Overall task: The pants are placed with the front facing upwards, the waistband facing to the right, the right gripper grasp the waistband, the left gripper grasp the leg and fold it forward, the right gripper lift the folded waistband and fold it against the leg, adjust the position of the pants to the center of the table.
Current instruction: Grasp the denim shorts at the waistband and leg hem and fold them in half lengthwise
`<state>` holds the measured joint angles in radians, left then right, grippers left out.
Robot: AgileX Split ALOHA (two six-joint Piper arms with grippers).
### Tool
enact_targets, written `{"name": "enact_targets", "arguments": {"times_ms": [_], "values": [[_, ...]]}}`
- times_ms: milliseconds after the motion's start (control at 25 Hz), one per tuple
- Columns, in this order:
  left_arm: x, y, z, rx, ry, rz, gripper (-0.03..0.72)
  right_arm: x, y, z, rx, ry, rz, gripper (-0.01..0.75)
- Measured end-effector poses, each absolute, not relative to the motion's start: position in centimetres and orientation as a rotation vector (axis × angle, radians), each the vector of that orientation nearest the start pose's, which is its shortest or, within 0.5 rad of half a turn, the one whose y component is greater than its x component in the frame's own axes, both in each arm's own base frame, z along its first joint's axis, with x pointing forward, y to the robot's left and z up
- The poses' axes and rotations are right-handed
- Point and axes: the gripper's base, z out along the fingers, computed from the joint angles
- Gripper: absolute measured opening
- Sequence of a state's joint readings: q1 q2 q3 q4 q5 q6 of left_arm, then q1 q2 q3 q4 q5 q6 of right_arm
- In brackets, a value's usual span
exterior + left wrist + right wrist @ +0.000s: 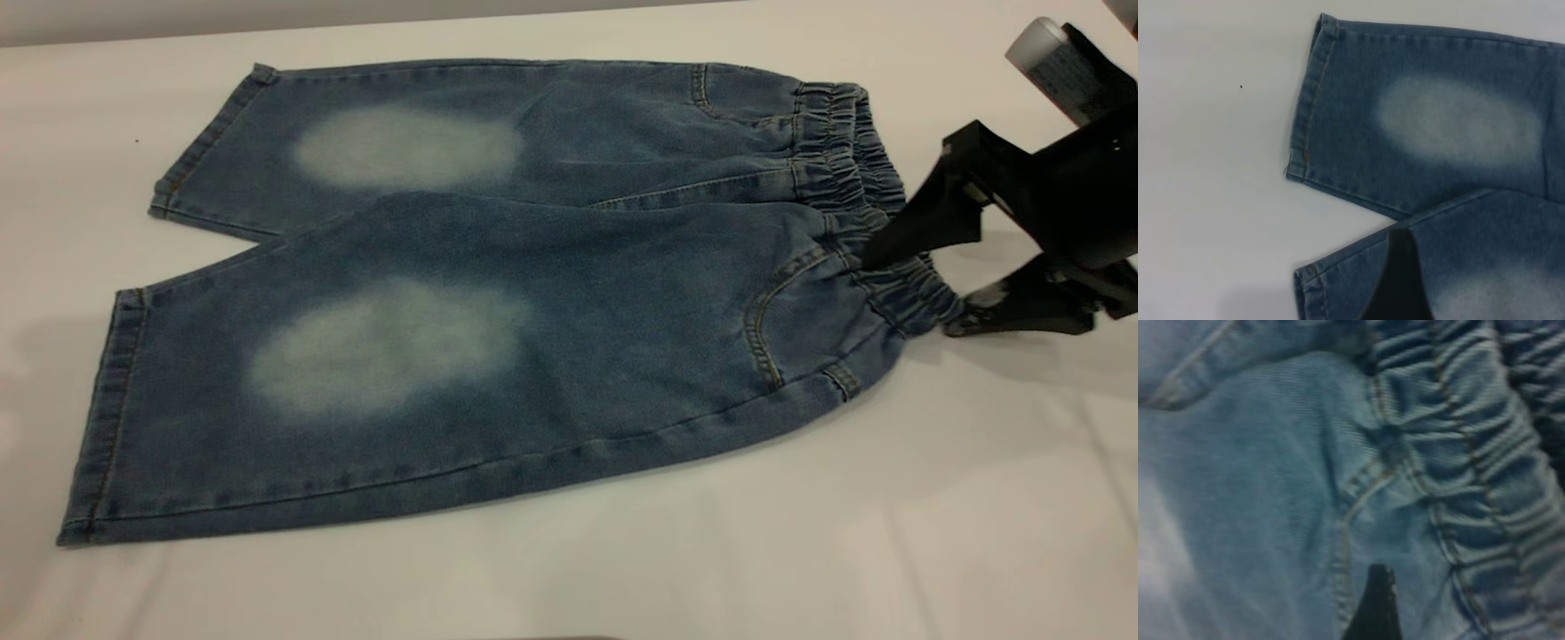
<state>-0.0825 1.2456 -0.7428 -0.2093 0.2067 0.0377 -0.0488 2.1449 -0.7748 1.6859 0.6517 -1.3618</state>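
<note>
Here the right gripper (907, 289) straddles the waistband (853, 169) edge, fingers apart

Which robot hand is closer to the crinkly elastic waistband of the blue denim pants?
The right hand: its open fingers straddle the ruched waistband. The left hand hangs over the leg hems at the opposite end.

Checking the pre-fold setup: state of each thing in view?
pants: flat, unfolded, front up
waistband: toward the right, gathered, not lifted
right gripper: open, fingers straddling the waistband
left gripper: over the leg hems, only one dark finger visible
table: bears the pants
</note>
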Motion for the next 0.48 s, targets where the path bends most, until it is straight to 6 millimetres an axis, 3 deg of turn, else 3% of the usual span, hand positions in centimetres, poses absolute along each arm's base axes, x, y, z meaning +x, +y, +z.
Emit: {"name": "enact_targets", "arguments": {"times_ms": [280,480], "values": [[25.83,-2.52,27.0,-0.069,2.187,-0.187,0.548,30.82,4.39,3.18,0.381,2.64,1.058,0.541],[25.83,-2.52,26.98,-0.069,2.188,-0.187,0.548,30.75,4.35,3.01,0.378,2.65,1.049,0.344]]}}
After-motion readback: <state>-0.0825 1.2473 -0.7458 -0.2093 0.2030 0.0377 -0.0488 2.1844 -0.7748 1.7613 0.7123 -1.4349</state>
